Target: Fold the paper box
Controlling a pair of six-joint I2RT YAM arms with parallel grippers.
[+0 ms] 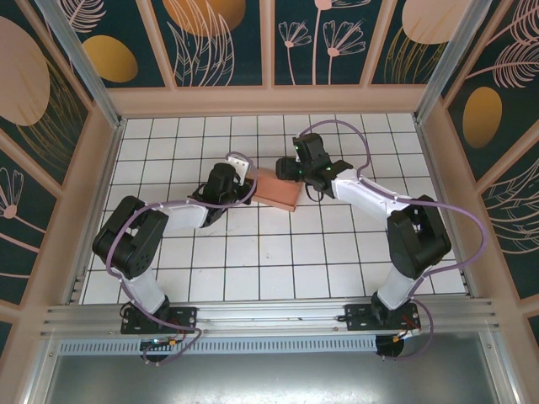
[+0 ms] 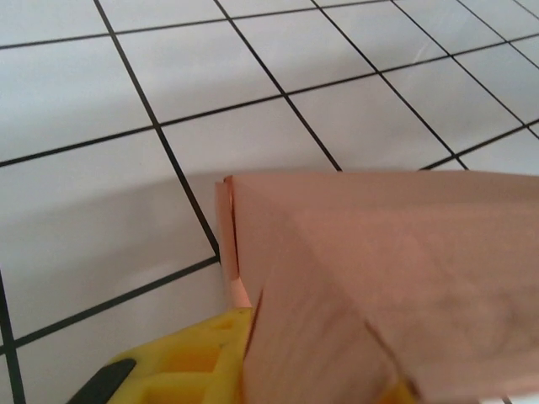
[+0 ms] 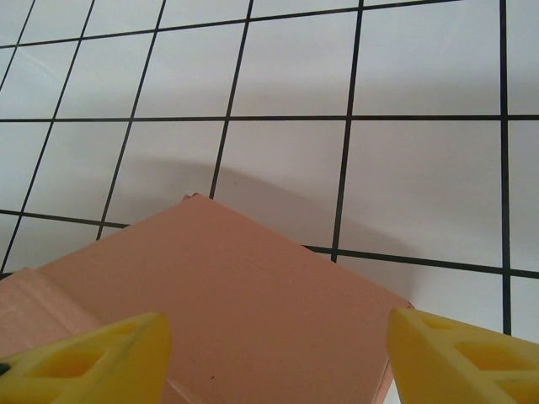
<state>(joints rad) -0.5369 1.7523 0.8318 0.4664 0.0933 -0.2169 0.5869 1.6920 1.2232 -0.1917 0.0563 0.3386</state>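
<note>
1. Box point(image 1: 276, 191) is at the middle of the surface point(image 1: 253, 269), between the two arms, long axis 10 to 4 o'clock
2. Right jaws stand released, wide apart over its 1 o'clock edge
3. Left jaws sit at its 9 o'clock end; clenched or not, I cannot tell

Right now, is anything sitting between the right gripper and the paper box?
Nothing visible does. The right gripper is open, and the paper box lies directly in front of its spread fingers with no other object between them.
</note>
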